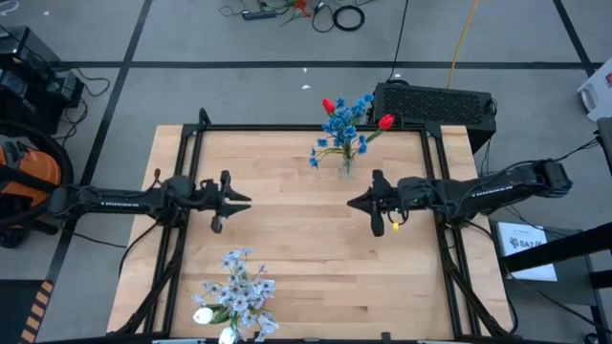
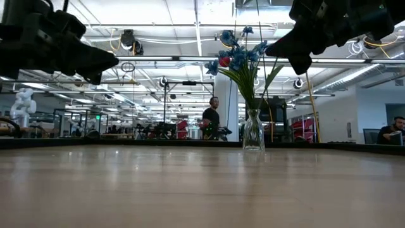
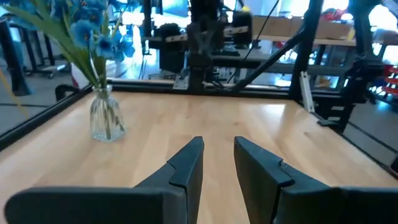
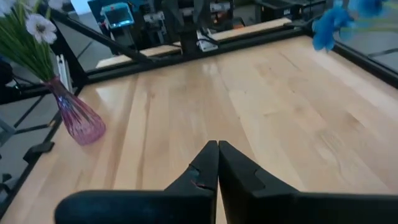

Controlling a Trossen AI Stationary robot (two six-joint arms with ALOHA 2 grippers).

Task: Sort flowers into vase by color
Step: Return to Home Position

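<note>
A clear glass vase stands at the table's far middle and holds blue flowers with red buds; it also shows in the left wrist view. A purple-tinted vase at the near left holds pale white-lavender flowers and white buds. My left gripper hovers level above the table's left middle, open, with nothing between its fingers. My right gripper hovers opposite it at the right middle, shut and empty.
Black frame rails run along the table's far, left and right edges. A black box sits just beyond the far right corner. Bare wood lies between the two grippers and the vases.
</note>
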